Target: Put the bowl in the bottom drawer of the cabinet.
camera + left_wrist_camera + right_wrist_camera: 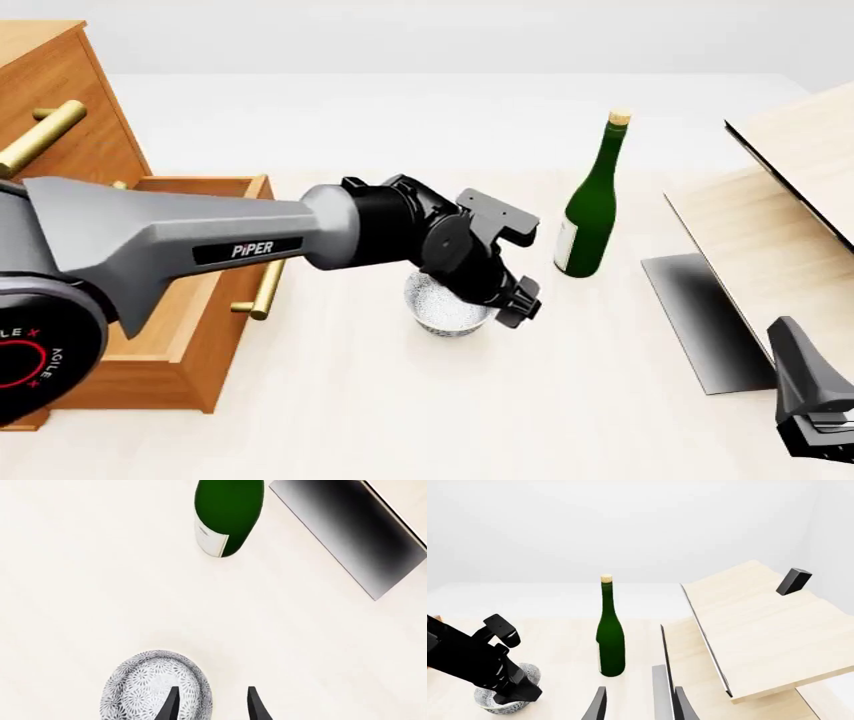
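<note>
I am sitting nearest the camera with my right gripper (817,400) parked low at the tabletop's (400,420) near right corner; its jaws are standing apart and holding nothing, as its own wrist view shows.

A little farther out, I am reaching my left gripper (514,298) down over the speckled white bowl (447,305). From the left wrist view the two fingertips (169,706) are spread, with one lying over the inside of the bowl (155,686) and the other outside its rim, so I am straddling the wall without pinching it yet, as far as I can tell. The bowl is still resting on the tabletop, just beside the drawer's open front corner, not lifted.

To my left, the bottom drawer (187,300) of the cabinet (60,110) is already standing pulled out, its brass bar handle (264,290) facing the bowl, and what shows of its interior is bare.

Farther back, the green wine bottle (591,200) is standing upright, well clear of my left arm, with the pale wooden boards (787,220) leaning off to the right.

So I am judging the opening step done and the grasp just being set up. What is remaining: closing on the rim, lifting, carrying the bowl leftward over the drawer wall, and setting it down inside. Whether the drawer needs shutting afterward I cannot say.
</note>
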Controlling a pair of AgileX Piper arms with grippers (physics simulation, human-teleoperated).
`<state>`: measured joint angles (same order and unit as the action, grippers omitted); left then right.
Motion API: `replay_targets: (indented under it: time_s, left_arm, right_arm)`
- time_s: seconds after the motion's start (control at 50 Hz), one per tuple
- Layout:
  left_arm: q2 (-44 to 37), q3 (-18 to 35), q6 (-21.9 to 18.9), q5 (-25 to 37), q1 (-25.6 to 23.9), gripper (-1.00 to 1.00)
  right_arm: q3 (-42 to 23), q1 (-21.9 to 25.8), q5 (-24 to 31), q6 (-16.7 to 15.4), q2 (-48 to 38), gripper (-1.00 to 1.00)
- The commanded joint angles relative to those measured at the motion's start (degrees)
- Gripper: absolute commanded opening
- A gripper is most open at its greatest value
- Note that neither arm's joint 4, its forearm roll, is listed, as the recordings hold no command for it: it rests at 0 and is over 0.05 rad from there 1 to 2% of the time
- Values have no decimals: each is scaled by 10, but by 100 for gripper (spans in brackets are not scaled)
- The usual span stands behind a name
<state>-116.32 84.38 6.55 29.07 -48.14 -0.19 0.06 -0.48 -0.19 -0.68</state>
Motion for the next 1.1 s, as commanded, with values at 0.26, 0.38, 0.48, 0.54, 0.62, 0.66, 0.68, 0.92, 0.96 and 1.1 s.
replay_targets:
  time_s: [0.26, 0.38, 0.48, 0.54, 0.62, 0.66, 0.68, 0.92, 0.96, 1.1]
  left_arm:
    - [-14, -16, 21, -19, 3, 100]
    - [-14, -15, 23, -16, 4, 100]
    - [-23, -14, 21, -22, 13, 100]
    - [-18, -9, 21, -12, 15, 100]
    - [-26, -20, 24, -28, 15, 100]
    - [-24, -21, 28, -25, 12, 100]
    - [-25, -22, 29, -26, 12, 100]
    - [-29, -27, 33, -31, 9, 100]
    - [-31, -29, 35, -33, 7, 100]
    - [-35, -27, 36, -34, 7, 100]
  right_arm:
    - [0, 0, 0, 0, 0, 100]
    - [0, 0, 0, 0, 0, 100]
    - [0, 0, 0, 0, 0, 100]
    - [0, 0, 0, 0, 0, 100]
    - [0, 0, 0, 0, 0, 100]
    - [0, 0, 0, 0, 0, 100]
    - [0, 0, 0, 0, 0, 100]
    - [0, 0, 0, 0, 0, 100]
    - [0, 0, 0, 0, 0, 100]
    - [0, 0, 0, 0, 0, 100]
